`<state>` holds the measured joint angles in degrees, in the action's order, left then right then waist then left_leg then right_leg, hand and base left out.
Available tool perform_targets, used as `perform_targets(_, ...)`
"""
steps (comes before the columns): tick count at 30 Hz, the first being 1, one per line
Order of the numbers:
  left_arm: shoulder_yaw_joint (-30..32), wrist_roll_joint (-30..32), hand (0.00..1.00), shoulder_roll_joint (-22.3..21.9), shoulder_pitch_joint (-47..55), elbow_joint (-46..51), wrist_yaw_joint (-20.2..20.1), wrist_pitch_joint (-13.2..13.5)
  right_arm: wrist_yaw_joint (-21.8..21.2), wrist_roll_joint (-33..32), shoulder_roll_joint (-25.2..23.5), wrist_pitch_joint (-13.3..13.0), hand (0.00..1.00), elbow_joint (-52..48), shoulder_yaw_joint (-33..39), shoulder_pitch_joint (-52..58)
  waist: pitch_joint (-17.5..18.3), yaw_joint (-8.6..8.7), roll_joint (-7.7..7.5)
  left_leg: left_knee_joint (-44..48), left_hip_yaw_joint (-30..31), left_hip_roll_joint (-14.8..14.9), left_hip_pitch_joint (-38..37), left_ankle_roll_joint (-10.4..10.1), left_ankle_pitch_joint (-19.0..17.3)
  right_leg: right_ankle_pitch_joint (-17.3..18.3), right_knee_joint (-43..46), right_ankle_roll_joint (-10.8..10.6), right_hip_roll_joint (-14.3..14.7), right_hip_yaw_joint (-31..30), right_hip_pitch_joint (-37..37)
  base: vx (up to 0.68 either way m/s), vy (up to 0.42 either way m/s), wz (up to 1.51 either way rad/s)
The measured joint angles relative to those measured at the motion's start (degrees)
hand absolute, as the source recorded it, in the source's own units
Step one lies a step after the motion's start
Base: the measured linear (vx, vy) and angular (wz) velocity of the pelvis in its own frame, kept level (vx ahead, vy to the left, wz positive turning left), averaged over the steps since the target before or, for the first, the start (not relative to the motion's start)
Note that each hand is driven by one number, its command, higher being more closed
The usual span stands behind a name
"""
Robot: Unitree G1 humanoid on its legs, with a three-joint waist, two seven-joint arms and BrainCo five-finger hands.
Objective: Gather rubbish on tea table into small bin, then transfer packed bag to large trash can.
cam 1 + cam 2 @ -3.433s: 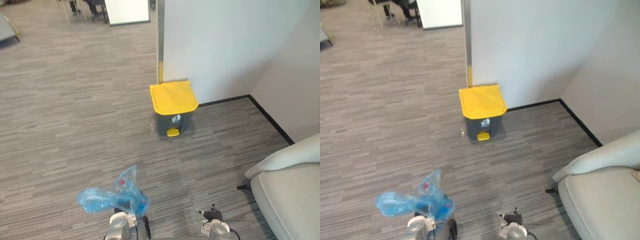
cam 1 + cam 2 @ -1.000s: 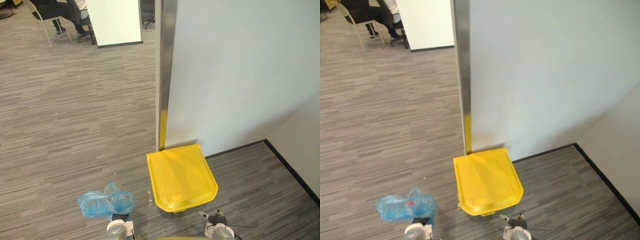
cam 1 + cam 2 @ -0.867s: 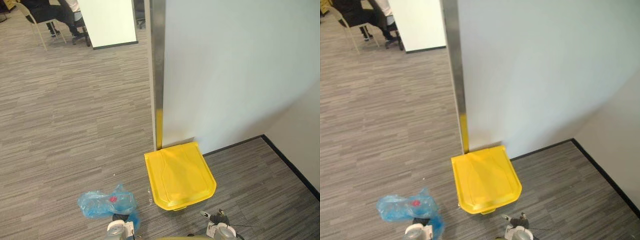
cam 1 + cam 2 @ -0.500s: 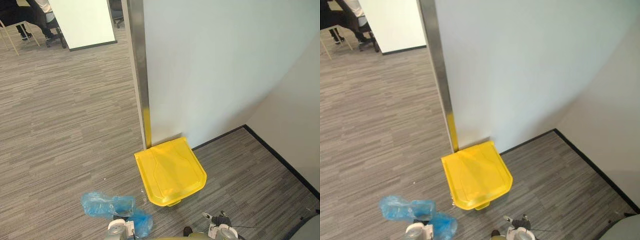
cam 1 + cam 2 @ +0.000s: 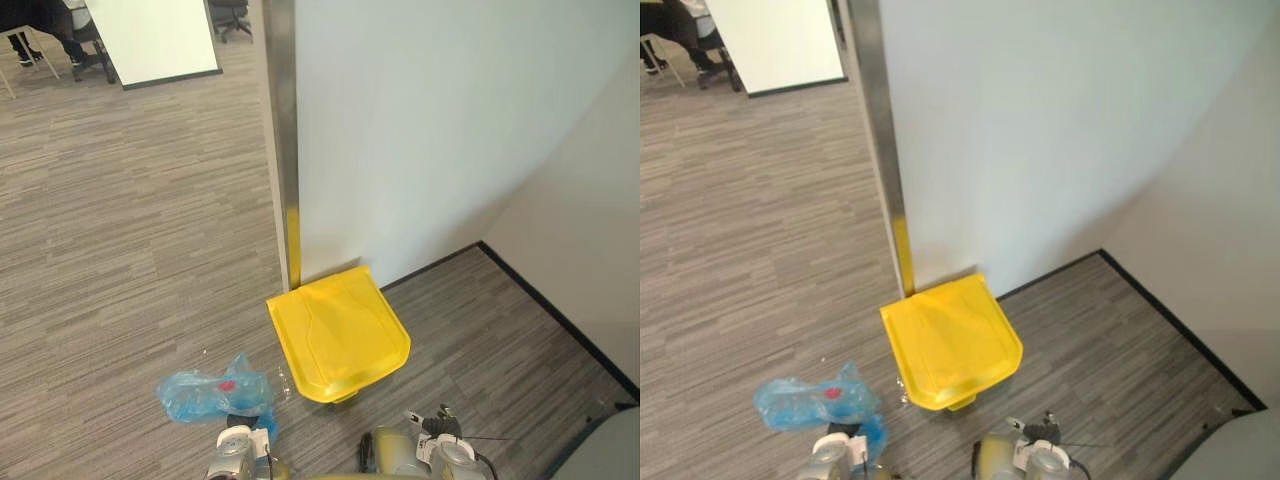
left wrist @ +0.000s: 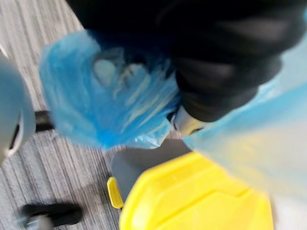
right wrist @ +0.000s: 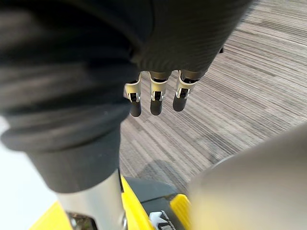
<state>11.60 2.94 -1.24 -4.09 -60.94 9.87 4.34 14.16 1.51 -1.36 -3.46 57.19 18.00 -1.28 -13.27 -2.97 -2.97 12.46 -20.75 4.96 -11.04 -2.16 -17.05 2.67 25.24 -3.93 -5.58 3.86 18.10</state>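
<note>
The robot is facing the large trash can (image 5: 338, 335), which is sitting on the grey striped carpet (image 5: 120, 250) with its yellow lid down. The can is standing at the foot of a metal post (image 5: 280, 130), against the white wall (image 5: 440, 130) and near the corner of the room. Its yellow pedal (image 6: 112, 191) is projecting from the dark body on the robot's side. The blue rubbish bag (image 5: 210, 395) is riding at the left hand (image 6: 225, 62), to the left of the can and apart from it, with something red showing through the plastic. The plastic is bunching around that hand and its fingers, which are closed on the bag. The right hand (image 7: 155, 98) is hanging over the carpet just beside the can, its fingers dangling straight and relaxed in a row and carrying nothing. At the far left edge of the carpet a person (image 5: 30, 25) is sitting on a chair beside a white panel (image 5: 155, 40).
</note>
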Motion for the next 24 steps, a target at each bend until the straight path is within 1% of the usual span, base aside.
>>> perform_targets(1, -0.66, 0.17, 1.00, 0.16, -0.06, -0.10, -0.02, 0.07, 0.48, 0.02, -0.21, 0.12, 0.00, 0.25, 0.02, 0.41, 0.39, -0.07, -0.97, 1.40, 1.46, -0.93, 0.06, -1.01, -1.41, -0.22, -1.92, -0.56, -1.35, -0.36, -2.63, 0.34, -0.148, 0.41)
perform_targets(2, -1.30, 0.32, 1.00, 0.25, -1.20, -0.80, 0.01, 0.00, 0.46, -0.04, -0.56, 0.16, 0.00, 0.45, 0.14, 0.02, -0.46, -0.41, -0.65, 3.54, 2.88, -0.50, 0.01, -2.11, -2.22, -0.20, -0.72, 0.88, -1.45, -0.70, -3.49, 0.32, -0.143, 0.50)
perform_targets(3, -1.61, 0.38, 1.00, 0.17, -1.38, -0.95, -0.11, 0.02, 0.56, -0.40, -0.31, -0.05, 0.00, 0.28, 0.57, -0.21, -0.93, -0.21, 0.22, 4.45, 4.46, -0.20, 0.58, -2.22, -2.21, 0.77, 0.14, 1.52, -1.47, -0.12, -3.71, 0.28, -0.117, 0.52)
perform_targets(4, -1.60, 0.43, 1.00, -0.87, -1.59, -1.06, -0.09, -0.01, 0.60, -0.58, -0.02, -0.03, 0.00, 0.04, 2.16, -0.48, -1.23, 0.04, 1.24, 5.49, 6.66, 0.17, 0.92, -2.51, -2.41, 2.12, 1.87, 2.24, -1.55, 0.76, -3.76, 0.24, -0.076, 0.55)
perform_targets(5, -1.58, 0.49, 1.00, -1.50, -1.73, -1.03, -0.09, 0.00, 0.58, -1.32, 0.26, -0.02, 0.00, 0.03, 2.82, -0.42, -1.17, -0.23, 1.96, 6.10, 7.67, 0.73, 0.97, -2.53, -2.41, 2.58, 2.94, 2.75, -1.40, 1.04, -3.99, 0.25, -0.071, 0.47)
perform_targets(6, -2.01, 0.67, 1.00, -1.57, -1.71, -1.18, -0.20, -0.01, 0.61, -1.60, 0.25, 0.04, 0.00, 0.06, 3.36, -0.39, -0.92, -0.29, 2.38, 6.24, 8.28, 1.24, 0.91, -2.52, -2.40, 2.75, 3.39, 2.97, -1.25, 1.62, -4.26, 0.21, -0.061, 0.40)
perform_targets(8, -2.44, 1.28, 1.00, -1.56, -1.88, -1.17, -0.18, 0.00, 0.59, -1.61, 0.24, 0.01, 0.00, 0.02, 3.39, -0.34, -0.84, -0.27, 2.54, 6.40, 9.87, 1.91, 0.93, -2.51, -2.38, 3.02, 4.91, 3.25, -1.21, 2.47, -4.35, 0.14, -0.044, 0.37)
perform_targets(10, -2.45, 1.54, 1.00, -1.75, -2.80, -1.15, -0.18, -0.05, 0.55, -1.61, 0.22, 0.12, 0.00, -0.02, 3.18, -0.37, -0.89, -0.49, 2.46, 6.73, 10.61, 2.34, 0.96, -2.55, -2.39, 3.37, 4.53, 3.20, -1.48, 3.25, -4.85, 0.05, -0.028, 0.16)
perform_targets(13, -2.01, 1.55, 1.00, -1.68, -2.31, -1.16, -0.13, -0.06, 0.54, -1.53, -0.08, 0.20, 0.00, -0.08, 2.51, -0.28, -0.64, -0.39, 2.18, 6.43, 10.62, 1.69, 0.97, -2.94, -3.21, 5.05, 2.00, 1.26, -1.45, 1.93, -6.01, -0.05, -0.005, 0.02)
perform_targets(15, -2.03, 1.57, 1.00, -1.88, -1.54, -1.16, -0.13, -0.09, 0.51, -1.49, 0.12, 0.25, 0.00, -0.12, 2.25, -0.29, -0.33, -0.26, 2.44, 6.02, 11.64, 1.51, 1.02, -3.36, -4.28, 5.28, 2.35, 1.13, -1.49, 1.95, -5.60, -0.12, -0.019, 0.06)
perform_targets(16, -2.07, 1.57, 1.00, -1.84, -1.00, -1.09, -0.13, -0.09, 0.51, -1.48, 0.11, 0.30, 0.00, -0.11, 1.77, 0.01, 0.42, -0.23, 2.29, 5.52, 12.25, 1.27, 1.28, -3.42, -4.37, 5.43, 2.53, 1.06, -1.54, 2.06, -5.12, -0.11, -0.032, 0.10)
perform_targets(20, -2.16, 1.55, 1.00, -1.86, 0.31, -1.09, -0.08, -0.20, 0.55, -1.43, 0.20, 0.31, 0.00, -0.13, 1.01, 1.18, 3.36, -0.23, 2.62, 5.49, 13.68, 1.06, 2.13, -3.56, -4.27, 5.62, 2.30, 0.94, -1.74, 3.29, -5.01, -0.05, -0.036, 0.14)
perform_targets(24, -2.52, 1.52, 1.00, -1.89, 1.29, -1.10, -0.05, -0.20, 0.56, -1.41, 0.25, 0.31, 0.00, -0.13, 1.03, 1.57, 5.22, -0.21, 2.93, 4.48, 13.63, 0.97, 1.81, -3.89, -3.63, 5.57, 2.27, 1.01, -1.78, 3.55, -5.03, 0.00, -0.008, 0.02)
